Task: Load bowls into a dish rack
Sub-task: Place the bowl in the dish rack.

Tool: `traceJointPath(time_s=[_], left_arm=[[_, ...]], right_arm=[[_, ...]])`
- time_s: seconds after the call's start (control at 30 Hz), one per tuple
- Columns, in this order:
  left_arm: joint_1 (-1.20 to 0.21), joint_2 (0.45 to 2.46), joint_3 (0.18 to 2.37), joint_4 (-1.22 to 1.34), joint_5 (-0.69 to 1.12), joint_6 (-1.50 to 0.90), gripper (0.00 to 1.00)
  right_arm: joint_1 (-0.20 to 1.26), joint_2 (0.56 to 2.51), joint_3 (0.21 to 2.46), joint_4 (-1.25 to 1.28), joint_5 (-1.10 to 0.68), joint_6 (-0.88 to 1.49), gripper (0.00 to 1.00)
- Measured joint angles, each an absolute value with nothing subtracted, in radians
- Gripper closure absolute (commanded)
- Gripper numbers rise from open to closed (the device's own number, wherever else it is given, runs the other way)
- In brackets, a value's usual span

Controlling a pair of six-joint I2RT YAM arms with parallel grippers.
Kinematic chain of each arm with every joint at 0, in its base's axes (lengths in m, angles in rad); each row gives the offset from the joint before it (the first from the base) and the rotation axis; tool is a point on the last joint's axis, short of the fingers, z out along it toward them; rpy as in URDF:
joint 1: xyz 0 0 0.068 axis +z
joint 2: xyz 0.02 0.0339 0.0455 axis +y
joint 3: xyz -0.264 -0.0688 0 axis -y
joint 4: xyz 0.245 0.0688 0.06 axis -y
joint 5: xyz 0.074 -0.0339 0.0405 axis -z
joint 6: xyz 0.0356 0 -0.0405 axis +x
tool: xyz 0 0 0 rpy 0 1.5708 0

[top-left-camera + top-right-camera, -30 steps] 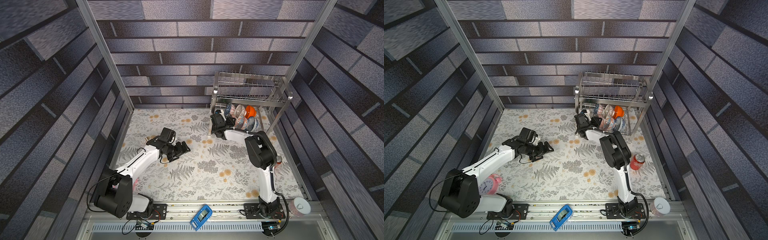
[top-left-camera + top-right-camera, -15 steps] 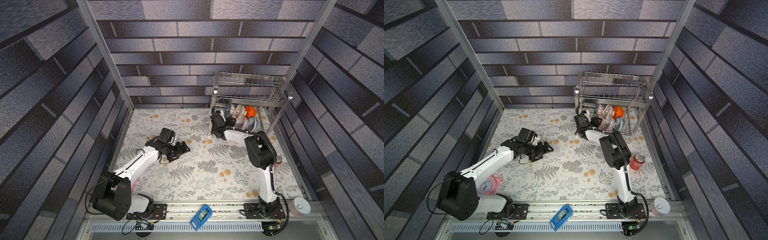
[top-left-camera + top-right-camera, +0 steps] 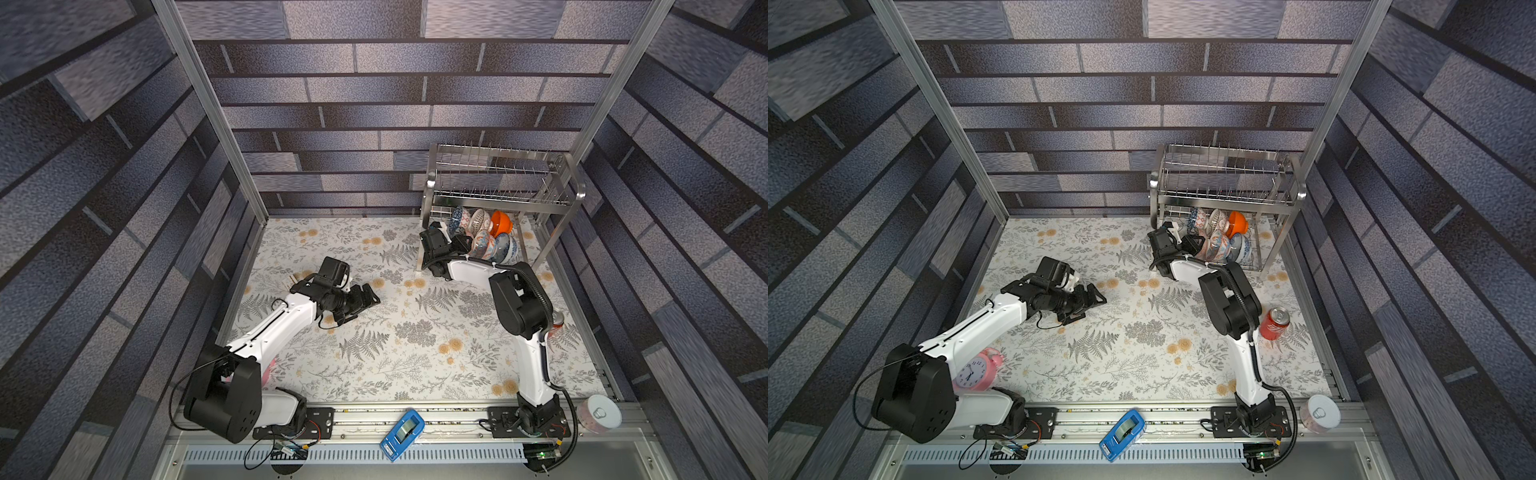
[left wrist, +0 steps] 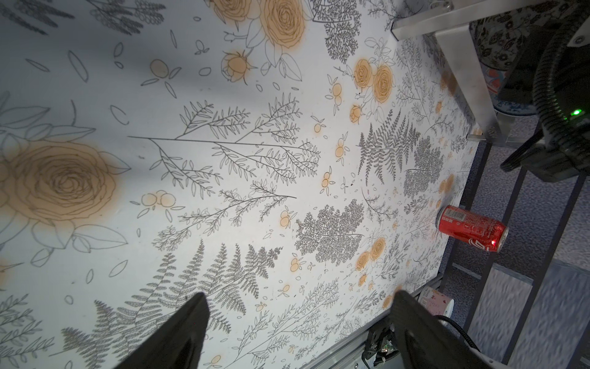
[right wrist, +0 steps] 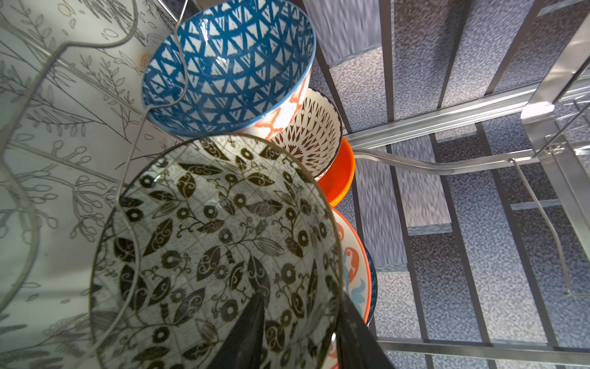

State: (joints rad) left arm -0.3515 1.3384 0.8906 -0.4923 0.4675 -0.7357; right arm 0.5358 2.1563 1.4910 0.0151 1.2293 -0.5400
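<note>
— What shows in a top view?
— The bowls (image 3: 482,243) stand on edge in the lower tier of the rack (image 3: 498,195). My right gripper (image 3: 459,245) is at them, and my left gripper (image 3: 362,306) is over the cloth (image 3: 374,353).
— Left wrist?
— My jaws are wide apart, with nothing between.
— Right wrist?
— My jaws are parted around the rim of the black-white bowl (image 5: 207,239), not pinching it.

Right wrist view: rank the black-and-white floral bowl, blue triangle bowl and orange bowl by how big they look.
1. black-and-white floral bowl, nearest the camera.
2. blue triangle bowl.
3. orange bowl, mostly hidden.
Nearness and hiding drive this order, so their true sizes cannot be ranked from this view.
</note>
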Motion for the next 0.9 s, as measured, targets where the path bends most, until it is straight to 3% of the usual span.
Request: traceJointPath(time_s=[0.27,0.9], left_arm=[[-0.352,1.329,0.885,-0.488,0.467,-0.736,0.08],[-0.343,1.269,0.837,-0.463,0.477,-0.736,0.07]], right_arm=[[0.539,2.156,1.489,0.004,1.230,-0.532,0.53],[0.559,2.131,1.475,-0.091,1.248,-0.442,0.29]])
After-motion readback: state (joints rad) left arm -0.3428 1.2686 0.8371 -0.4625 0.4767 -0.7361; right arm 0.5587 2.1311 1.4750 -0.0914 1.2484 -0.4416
